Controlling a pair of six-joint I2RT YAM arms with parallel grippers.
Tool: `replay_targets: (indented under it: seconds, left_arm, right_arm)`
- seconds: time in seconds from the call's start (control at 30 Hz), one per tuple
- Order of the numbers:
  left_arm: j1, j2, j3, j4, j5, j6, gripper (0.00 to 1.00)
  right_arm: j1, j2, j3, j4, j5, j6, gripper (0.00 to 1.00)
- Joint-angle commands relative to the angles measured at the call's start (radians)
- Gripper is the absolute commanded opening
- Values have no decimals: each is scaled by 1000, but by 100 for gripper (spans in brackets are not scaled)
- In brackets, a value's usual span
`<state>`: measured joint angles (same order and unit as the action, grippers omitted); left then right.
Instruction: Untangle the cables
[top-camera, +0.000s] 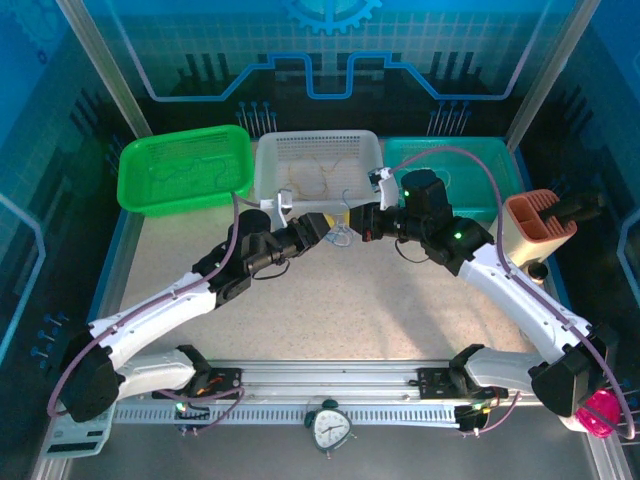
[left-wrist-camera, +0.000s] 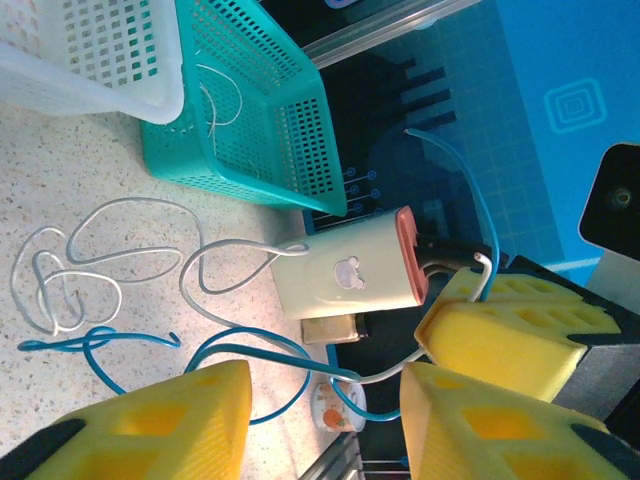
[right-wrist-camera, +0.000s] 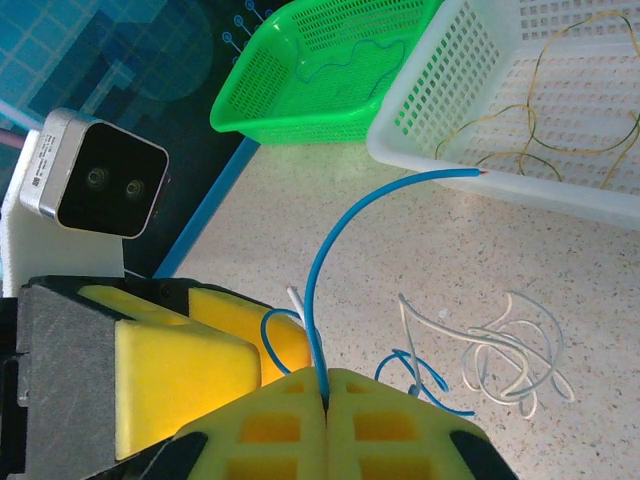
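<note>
Lying by white basket (right-wrist-camera: 430, 100) rim: cables (right-wrist-camera: 505, 355); table (top-camera: 350, 300) open.

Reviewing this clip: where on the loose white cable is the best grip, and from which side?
On the white cable, probably the single strand leaving its loops beside the blue cable, from above, fingers across it. It lies flat on the table, while the loops overlap, so a pinch there would catch several turns.
</note>
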<state>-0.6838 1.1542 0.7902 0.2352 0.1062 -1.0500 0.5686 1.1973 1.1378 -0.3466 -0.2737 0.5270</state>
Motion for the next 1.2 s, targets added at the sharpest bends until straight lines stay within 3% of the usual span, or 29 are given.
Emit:
replay_targets:
  seconds: [0.0,0.17,0.37,0.47,0.93,1.17]
  left_arm:
    - [-6,0,34,20,-26,33,41]
    - [-6,3,32,21,-33,37,39]
    - [-6,15,41,28,-31,39,49]
    - [-5,23,46,30,-31,45,48]
    - [-6,41,37,38,-45,59,14]
    - [-6,29,35,29,-57,71,4]
  right_arm:
    - [3,-8,-10,14,-15,7,0]
    - [2,-8,-18,21,-22,14,0]
    - [7,-4,-30,35,-28,25,0]
    - [11,-4,-32,37,-27,27,0]
    - [19,-19,-45,40,-18,33,0]
    - [18,-27,-52,37,-1,33,0]
